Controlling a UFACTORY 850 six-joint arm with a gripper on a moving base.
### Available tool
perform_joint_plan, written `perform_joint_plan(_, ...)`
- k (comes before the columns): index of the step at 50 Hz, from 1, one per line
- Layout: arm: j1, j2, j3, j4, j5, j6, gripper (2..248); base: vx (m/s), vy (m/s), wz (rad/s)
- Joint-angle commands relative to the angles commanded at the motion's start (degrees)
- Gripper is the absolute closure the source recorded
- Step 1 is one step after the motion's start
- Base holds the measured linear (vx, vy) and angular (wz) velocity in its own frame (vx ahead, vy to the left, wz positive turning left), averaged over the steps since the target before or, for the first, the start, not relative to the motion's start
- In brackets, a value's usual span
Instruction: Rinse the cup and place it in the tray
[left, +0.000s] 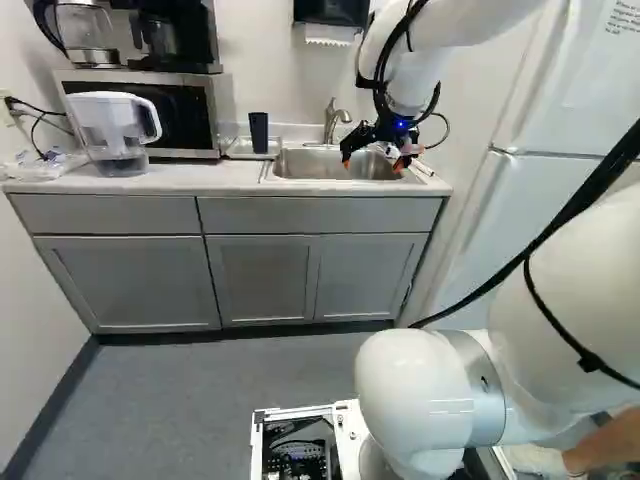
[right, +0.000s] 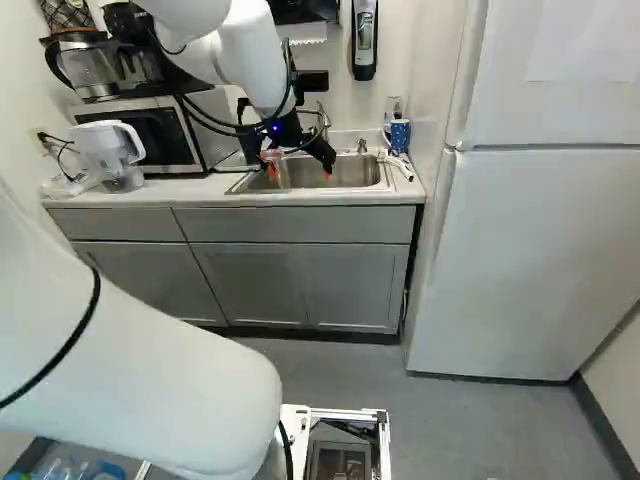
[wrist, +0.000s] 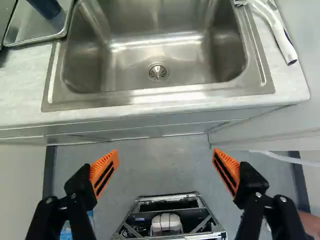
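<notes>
In the left base view my gripper (left: 376, 165) hangs before the sink at counter height. The wrist view shows the gripper (wrist: 165, 167) open, its orange-padded fingers wide apart with nothing between them. A dark blue cup (left: 259, 132) stands upright on the metal tray (left: 240, 150) left of the sink; the wrist view shows part of that cup (wrist: 46, 7) on the tray (wrist: 36, 36). The sink (wrist: 131, 59) holds no cup. Behind it rises the faucet (left: 333, 118).
A water pitcher (left: 118, 132) and a microwave (left: 190, 112) stand left of the tray. To the right of the sink are a blue patterned cup (right: 400, 134) and a white hose-like sprayer (wrist: 276, 31). The fridge (right: 540, 240) stands at the right, beyond the counter's end.
</notes>
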Motion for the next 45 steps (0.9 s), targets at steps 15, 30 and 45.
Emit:
perform_joint_plan(15,0.0,0.0,0.0,0.0,0.0,0.0,3,-0.139,0.027,-0.002)
perform_joint_plan(30,0.0,0.0,0.0,0.0,0.0,0.0,3,-0.132,0.026,-0.002)
perform_joint_plan(45,0.0,0.0,0.0,0.0,0.0,0.0,3,-0.122,0.026,0.004)
